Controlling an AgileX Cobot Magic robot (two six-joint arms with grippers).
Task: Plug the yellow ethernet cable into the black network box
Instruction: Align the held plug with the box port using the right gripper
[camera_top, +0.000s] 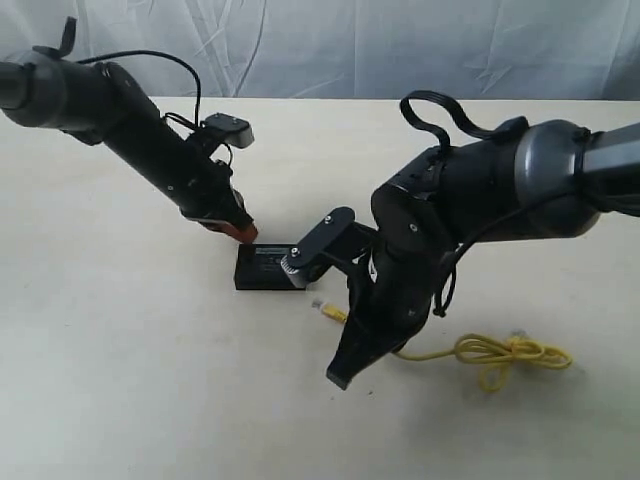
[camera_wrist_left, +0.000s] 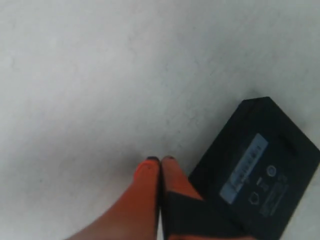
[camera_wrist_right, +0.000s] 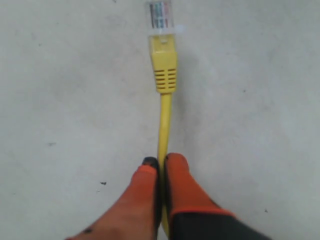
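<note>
The black network box (camera_top: 268, 267) lies flat mid-table, its pale label strip (camera_wrist_left: 243, 168) facing up. My left gripper (camera_top: 243, 232) is shut with nothing in it, its orange tips (camera_wrist_left: 161, 161) resting at the box's far left corner. The yellow ethernet cable (camera_top: 470, 350) trails right into a tied loop (camera_top: 512, 356). My right gripper (camera_wrist_right: 160, 161) is shut on the cord a short way behind its yellow boot (camera_wrist_right: 164, 67) and clear plug (camera_wrist_right: 159, 17). That plug (camera_top: 319, 304) lies just right of the box, apart from it.
A pale tabletop (camera_top: 120, 350) spreads all around, with a white cloth backdrop (camera_top: 330, 45) behind it. The right arm's bulky black wrist (camera_top: 420, 240) hangs over the cable and close to the box's right end.
</note>
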